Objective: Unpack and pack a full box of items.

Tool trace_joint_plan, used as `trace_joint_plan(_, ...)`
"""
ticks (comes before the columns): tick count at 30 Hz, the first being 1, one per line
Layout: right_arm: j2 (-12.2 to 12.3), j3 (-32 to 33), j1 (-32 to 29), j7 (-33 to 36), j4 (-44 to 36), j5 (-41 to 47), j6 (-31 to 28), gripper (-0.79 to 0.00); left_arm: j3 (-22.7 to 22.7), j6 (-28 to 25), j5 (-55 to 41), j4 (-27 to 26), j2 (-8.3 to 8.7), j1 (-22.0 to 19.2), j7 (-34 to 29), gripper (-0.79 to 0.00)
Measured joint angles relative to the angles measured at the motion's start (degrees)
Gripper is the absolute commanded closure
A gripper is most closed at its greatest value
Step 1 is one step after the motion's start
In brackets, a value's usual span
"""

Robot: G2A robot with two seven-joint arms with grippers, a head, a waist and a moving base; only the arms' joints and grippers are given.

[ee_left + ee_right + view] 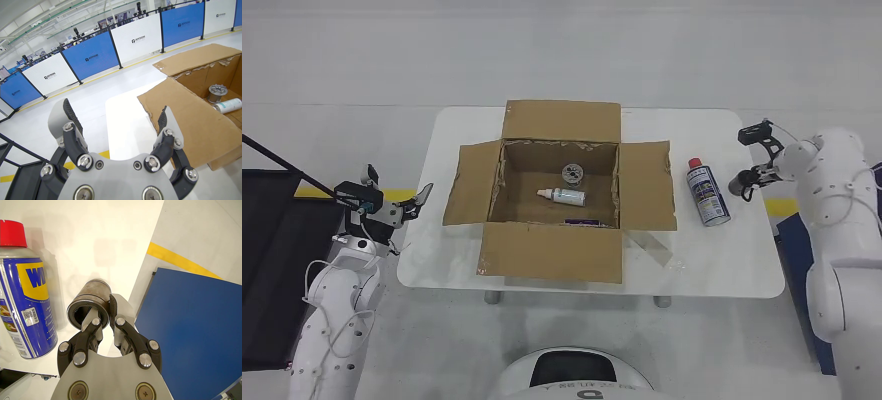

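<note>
One box (562,120); one spray can (707,192); one white bottle (562,195); one flanged metal part (572,174); one metal cylinder (92,292).

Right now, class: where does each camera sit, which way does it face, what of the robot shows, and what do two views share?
Top view: above the arms, facing down at the table and open box; left gripper and right gripper show.
Left wrist view: on the left wrist, facing level over the table's left end toward the barriers; the open left gripper shows.
Right wrist view: on the right wrist, facing down at the table edge; the right gripper shows, shut on a metal cylinder.
Shared: top and right wrist views show the spray can.
</note>
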Motion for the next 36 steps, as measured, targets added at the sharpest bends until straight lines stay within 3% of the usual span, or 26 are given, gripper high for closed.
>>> trace_joint_plan(5,-0.7,-1.6,1.9,0.0,3.2,0.0,-1.7,-0.018,0.0,0.0,0.0,0.0,0.0,0.0,0.0,-0.785)
trace_joint_plan(6,-0.9,-2.0,2.3,-0.2,3.8,0.0,-1.7,-0.12,0.0,0.0,0.0,0.0,0.0,0.0,0.0,-0.785)
trace_joint_plan(8,-1.2,-2.5,2.8,-0.5,4.6,-0.1,-1.7,-0.234,0.0,0.0,0.0,0.0,0.0,0.0,0.0,-0.785)
trace_joint_plan(11,-1.7,-3.6,3.5,-0.5,5.6,-0.6,-1.2,-0.299,0.0,0.0,0.0,0.0,0.0,0.0,0.0,-0.785)
trace_joint_plan(17,-2.2,-4.6,4.8,-1.5,7.5,-0.4,-1.8,-0.296,0.0,0.0,0.0,0.0,0.0,0.0,0.0,-0.785)
trace_joint_plan(28,-0.2,-3.0,7.7,-2.8,10.4,1.5,-6.8,-0.323,0.0,0.0,0.0,0.0,0.0,0.0,0.0,-0.785)
trace_joint_plan(32,1.3,-1.4,8.8,-3.0,11.1,3.4,-11.5,-0.256,0.0,0.0,0.0,0.0,0.0,0.0,0.0,-0.785)
trace_joint_plan(36,3.7,1.8,10.1,-4.3,12.1,7.8,-18.7,-0.348,0.0,0.0,0.0,0.0,0.0,0.0,0.0,-0.785)
